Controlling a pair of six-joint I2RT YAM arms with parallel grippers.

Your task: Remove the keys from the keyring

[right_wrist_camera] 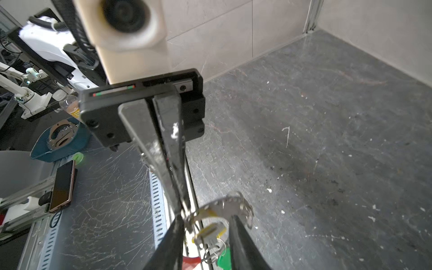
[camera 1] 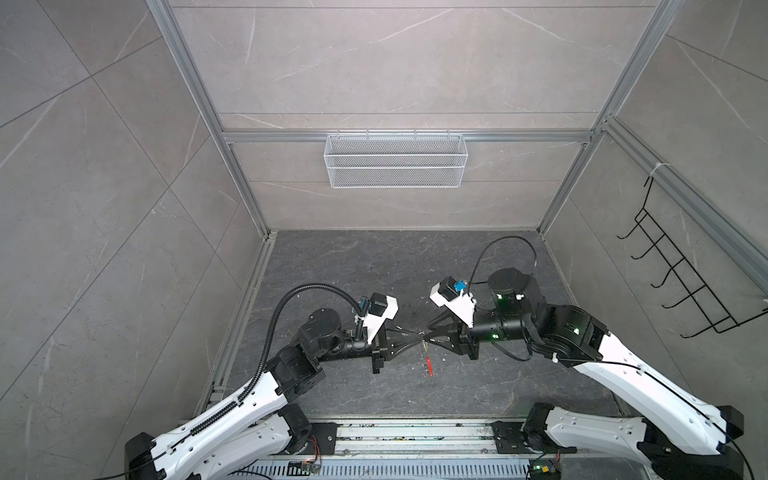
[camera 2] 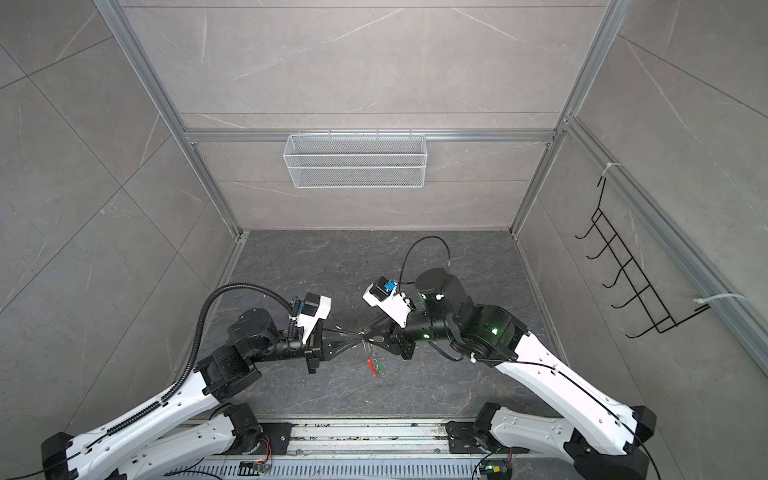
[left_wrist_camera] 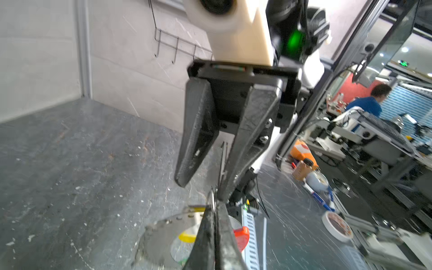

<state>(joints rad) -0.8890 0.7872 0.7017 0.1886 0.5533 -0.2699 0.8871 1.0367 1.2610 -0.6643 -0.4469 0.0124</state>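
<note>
The left arm reaches in from the left edge toward the middle of the dark table [camera 1: 332, 257]. Its left tool [camera 1: 419, 339] is closed, with both fingers pressed flat together, and in the left wrist view the tips pinch the grey, hole-dotted band of the keyring [left_wrist_camera: 161, 233].

The keyring hangs between the two tools, near the centre of the table and toward its front edge. In both top views its red segment [camera 2: 371, 368] points down toward the front. I cannot tell whether its low end touches the table. The yellow key [right_wrist_camera: 210, 230] sits against the band just beside the left tool's tips. The green key [right_wrist_camera: 222, 256] dangles lower on a small wire loop, next to the red segment. Both keys are on the keyring.

Just to the right, the right tool [right_wrist_camera: 207, 218] faces the left one, tip to tip. Its fingers stand apart, one on each side of the band and the yellow key. It is open, and no grip shows in the right wrist view. In the left wrist view one of its fingers comes down right at the band's edge beside the left tool's tips.

On the back wall hangs a white wire basket [camera 1: 395, 160], and on the right wall a black hook rack [camera 1: 685, 282].
</note>
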